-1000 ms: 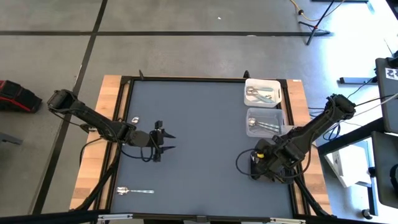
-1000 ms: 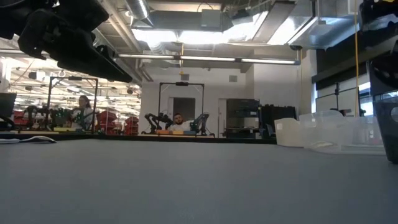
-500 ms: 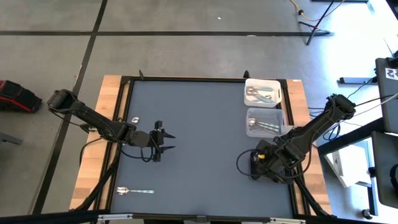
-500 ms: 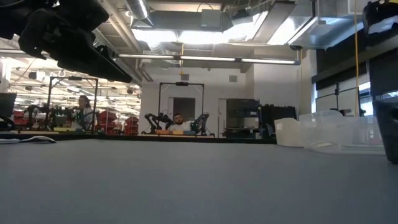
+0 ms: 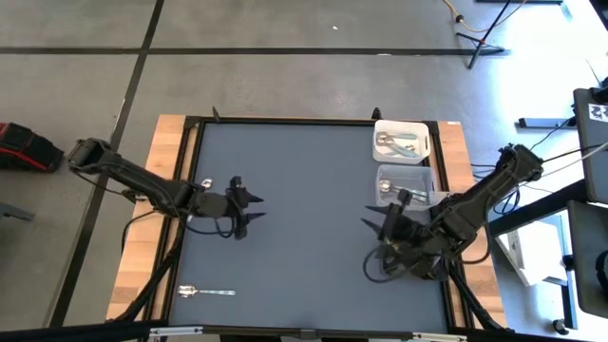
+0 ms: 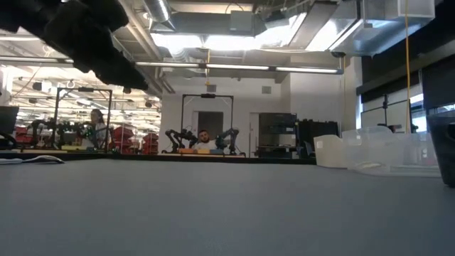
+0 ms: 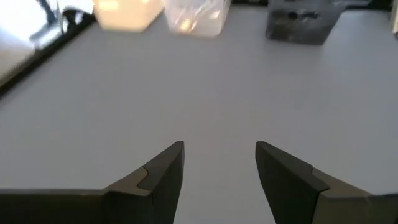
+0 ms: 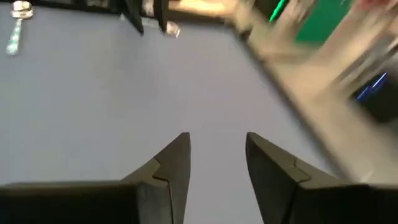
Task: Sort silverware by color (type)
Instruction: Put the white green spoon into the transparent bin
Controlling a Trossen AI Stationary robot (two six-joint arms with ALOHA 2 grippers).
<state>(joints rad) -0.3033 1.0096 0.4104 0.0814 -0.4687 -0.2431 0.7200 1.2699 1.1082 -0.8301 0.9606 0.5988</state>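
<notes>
A silver spoon lies flat on the grey mat near the front left; the right wrist view shows it too. A second small silver piece lies by the mat's left edge. More silverware rests in the white bin and in the clear bin. My left gripper hovers open over the mat's left half, with nothing between its fingers. My right gripper is open and empty, raised above the mat at the right, and points toward the centre.
A dark bin stands at the near right under my right arm, in line with the clear bin and the white bin. Wooden boards flank the mat. The mat's middle is bare. A person sits in the room beyond.
My right gripper has risen from over the dark bin and tipped from pointing down to pointing nearly level toward the table's centre. My left gripper has rolled a little in place. The silverware has stayed where it was.
</notes>
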